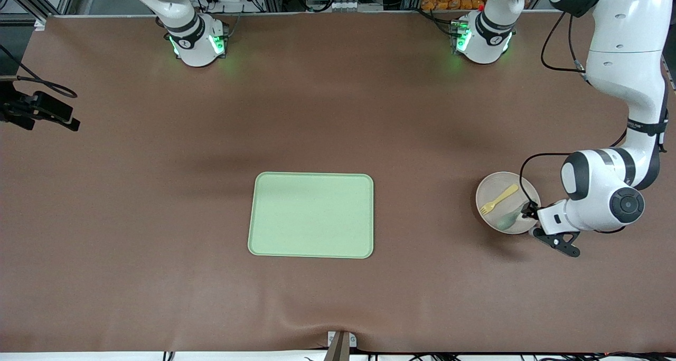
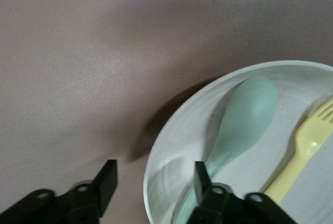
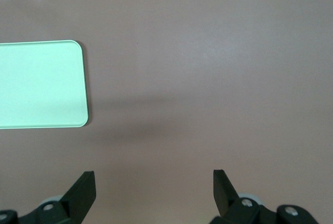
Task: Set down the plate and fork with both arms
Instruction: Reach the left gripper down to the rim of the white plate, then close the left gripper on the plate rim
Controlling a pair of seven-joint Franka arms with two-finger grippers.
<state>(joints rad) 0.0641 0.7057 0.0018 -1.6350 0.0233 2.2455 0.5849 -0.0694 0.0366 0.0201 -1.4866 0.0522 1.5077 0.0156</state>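
We see the plate [image 1: 508, 202] at the right edge of the front view, carrying the fork [image 1: 498, 199] and a spoon [image 1: 508, 219]. Wide bare table [image 1: 158, 192] separates it from the green tray [image 1: 311, 215] at centre. The left gripper [image 2: 151, 182] straddles the plate's rim, fingers apart. The right gripper [image 3: 154, 187] hangs open over bare table.

White jointed arms [image 1: 623, 60], black joint bands, green-lit bases, black cables

We see the left gripper [image 2: 151, 187] straddling the rim of the plate [image 2: 171, 140], one finger inside and one over the brown table [image 2: 78, 67]. In the plate a grey-green spoon [image 2: 244, 120] lies beside the pale-yellow fork [image 2: 304, 148].
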